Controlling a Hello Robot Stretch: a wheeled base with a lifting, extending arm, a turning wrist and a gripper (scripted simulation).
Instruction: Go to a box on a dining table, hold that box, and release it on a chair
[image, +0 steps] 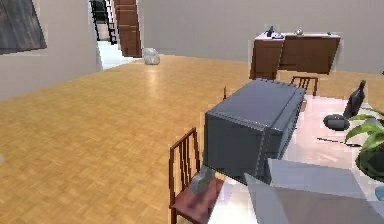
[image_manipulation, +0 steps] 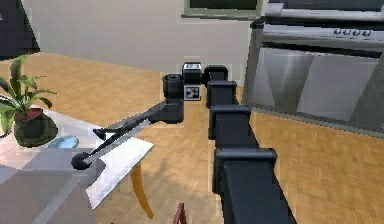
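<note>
A large dark grey box (image: 255, 125) stands on the pale dining table (image: 318, 128) at the forward view's right. A lighter grey box (image: 305, 192) sits nearer on the same table, and it appears again as the grey box (image_manipulation: 40, 190) at the arm side view's lower left. A wooden chair (image: 186, 160) stands at the table's left side with a small grey thing on its seat. The gripper (image_manipulation: 88, 148) reaches down-left from the arm (image_manipulation: 235, 140), its fingers ending at the grey box's top edge. I cannot tell whether it holds anything.
A potted plant (image_manipulation: 25, 100) and a small blue thing (image_manipulation: 65, 143) are on the table (image_manipulation: 125, 160). A second chair (image: 304, 84) stands at the table's far side, a wooden desk (image: 295, 52) behind it. Steel appliances (image_manipulation: 320, 70) line the far wall. Bare wood floor spreads across the forward view's left.
</note>
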